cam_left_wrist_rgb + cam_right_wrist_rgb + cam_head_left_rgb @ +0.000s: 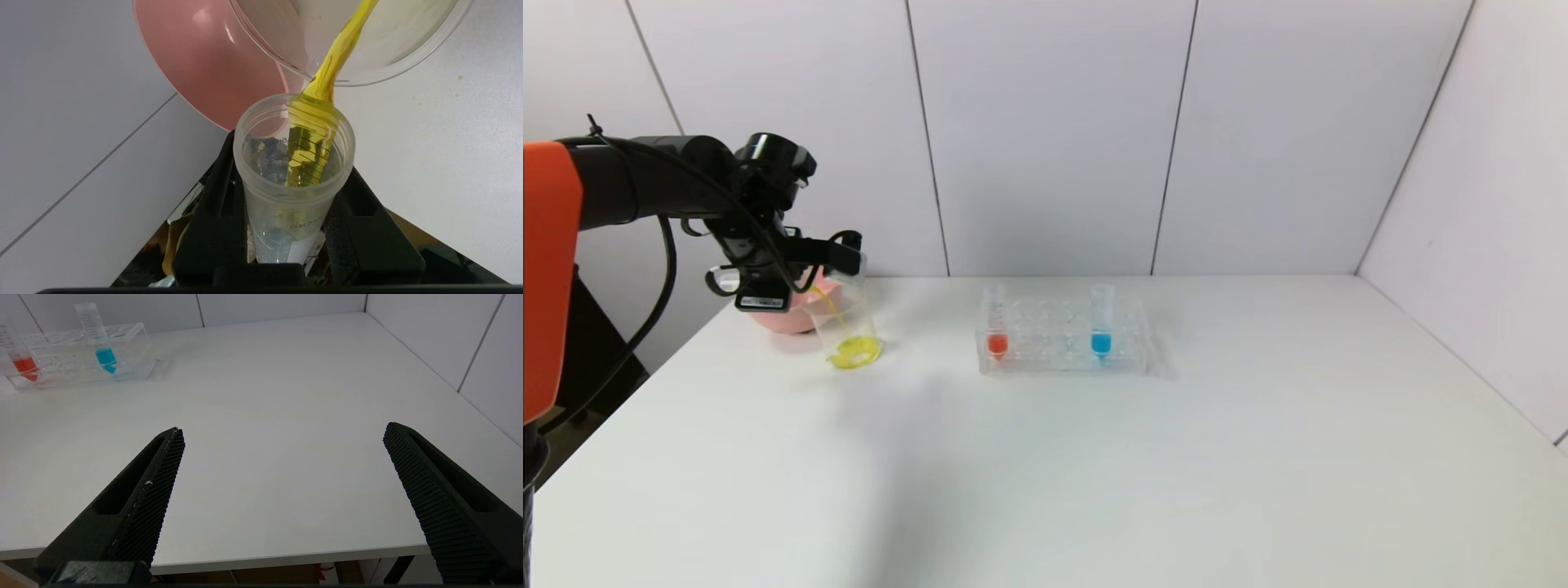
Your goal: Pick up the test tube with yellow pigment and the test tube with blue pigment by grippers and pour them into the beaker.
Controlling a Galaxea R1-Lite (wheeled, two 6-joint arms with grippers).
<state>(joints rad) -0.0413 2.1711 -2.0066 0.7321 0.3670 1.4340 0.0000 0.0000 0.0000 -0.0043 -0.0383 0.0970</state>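
Note:
My left gripper is shut on the test tube with yellow pigment and holds it tipped, mouth down, over the beaker. A yellow stream runs from the tube's lip over the beaker's rim, and a yellow puddle lies on the beaker's bottom. The test tube with blue pigment stands upright in the clear rack at mid-table. My right gripper hovers open and empty over the table's near right edge, far from the blue tube.
A pink bowl stands directly behind the beaker, near the table's left edge. A red-tipped tube stands at the left end of the rack. White walls close in the back and right sides.

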